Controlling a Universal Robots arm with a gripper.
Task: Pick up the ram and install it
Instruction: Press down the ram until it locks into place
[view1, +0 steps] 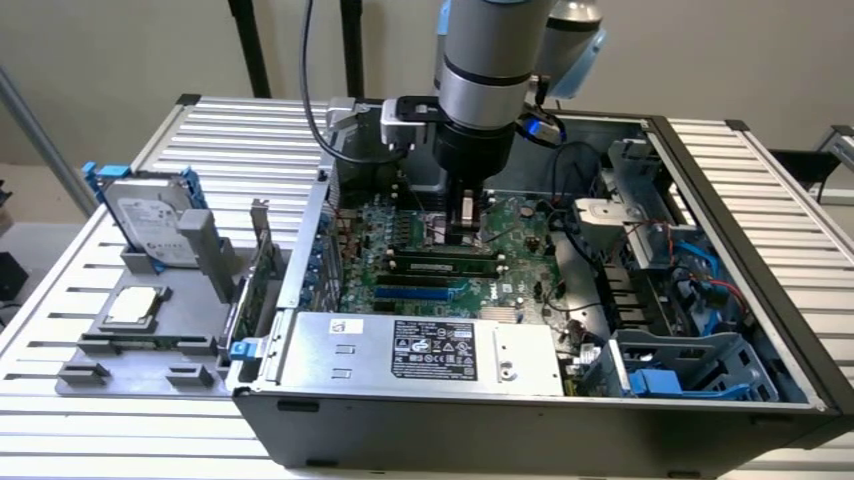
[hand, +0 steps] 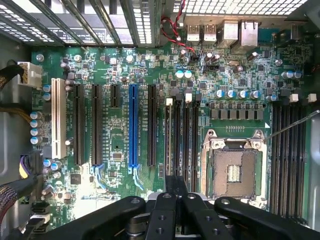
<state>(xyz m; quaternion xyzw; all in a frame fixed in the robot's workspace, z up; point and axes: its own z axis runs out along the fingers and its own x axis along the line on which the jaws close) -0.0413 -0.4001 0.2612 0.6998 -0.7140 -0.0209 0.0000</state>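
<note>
Your gripper (view1: 467, 222) is hovering over the motherboard (view1: 514, 225) with its jaws closed together and holding nothing, while the ram (view1: 446, 267) is sitting seated in a slot on that motherboard.

We view the open computer case (view1: 561, 300) from high in front; our wrist camera looks straight down, close over its motherboard (hand: 150, 100), which both views share.
</note>
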